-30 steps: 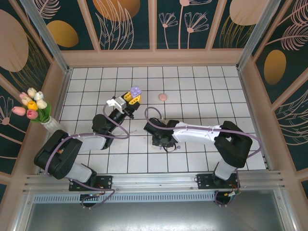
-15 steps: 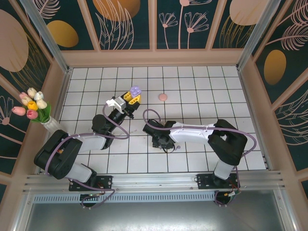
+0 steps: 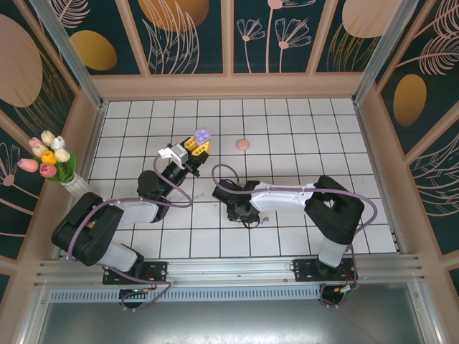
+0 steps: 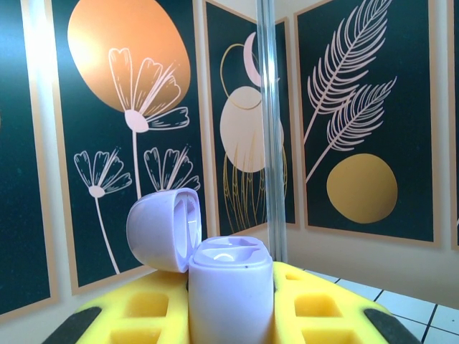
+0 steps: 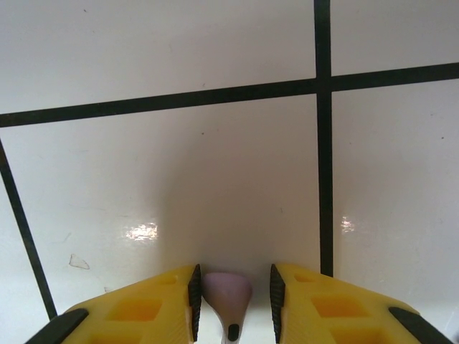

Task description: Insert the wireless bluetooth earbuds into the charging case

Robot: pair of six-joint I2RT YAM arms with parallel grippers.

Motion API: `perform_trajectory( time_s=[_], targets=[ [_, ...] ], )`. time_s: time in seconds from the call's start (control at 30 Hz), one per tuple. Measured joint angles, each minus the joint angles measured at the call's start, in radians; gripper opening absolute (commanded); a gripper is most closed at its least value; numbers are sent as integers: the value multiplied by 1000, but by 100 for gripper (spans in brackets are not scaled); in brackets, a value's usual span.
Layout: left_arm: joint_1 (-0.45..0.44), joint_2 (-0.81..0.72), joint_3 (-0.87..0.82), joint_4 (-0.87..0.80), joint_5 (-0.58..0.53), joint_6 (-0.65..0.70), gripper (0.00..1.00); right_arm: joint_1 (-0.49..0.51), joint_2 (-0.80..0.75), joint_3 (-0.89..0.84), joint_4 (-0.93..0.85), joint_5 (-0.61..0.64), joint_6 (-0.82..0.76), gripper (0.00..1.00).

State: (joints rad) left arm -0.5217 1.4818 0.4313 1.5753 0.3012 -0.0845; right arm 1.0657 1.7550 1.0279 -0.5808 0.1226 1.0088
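1. Earbud. A small pale pink plastic earbud with a short stem (image 5: 226,290) lies on the white tiled table (image 5: 143,179), at the bottom centre of the right wrist view. It is not in the case.

2. Right jaws. My right gripper (image 5: 234,281) points down at the tile. Its yellow fingers (image 5: 161,304) stand one on each side of the earbud. The jaws are narrowly spread: the left pad is at the earbud's edge, and a slim gap shows at the right pad. I judge that no pinch is made yet.

3. Case. A lilac rounded plastic charging case (image 4: 229,287) sits at the bottom centre of the left wrist view, upright, with its hinged lid (image 4: 165,229) flipped open to the upper left. My left gripper (image 3: 195,147) has its jaws pressed onto the case body and holds it raised.

4. Progress. Done: the case is open and presented. Left: grip the earbud, lift it, carry it across and seat it in a well. I cannot tell whether either well is already filled.

5. Views.
- The wrist views give the detail of each grip.
- The top view shows that the two grippers are well apart, near the frame's centre.
- The top view also shows a round pink disc (image 3: 243,144) just right of the case.
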Motion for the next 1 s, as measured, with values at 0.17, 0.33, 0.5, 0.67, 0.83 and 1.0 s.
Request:
perform_trajectory(
  time_s=[0.17,0.33,0.5,0.67,0.83,1.0],
  targets=[
    [0,4,0,4,0,0,0,0,0,0,-2,0,0,31],
    [0,7,0,8,0,-5,0,0,0,0,-3,0,0,33],
    [0,7,0,8,0,-7,0,2,0,0,-3,0,7,33],
    [0,12,0,11,0,-8,0,4,0,0,-3,0,30,33],
    [0,15,0,13,0,-11,0,7,0,2,-7,3,51,32],
    [0,19,0,14,0,-15,0,18,9,13,-17,0,64,32]
  ],
)
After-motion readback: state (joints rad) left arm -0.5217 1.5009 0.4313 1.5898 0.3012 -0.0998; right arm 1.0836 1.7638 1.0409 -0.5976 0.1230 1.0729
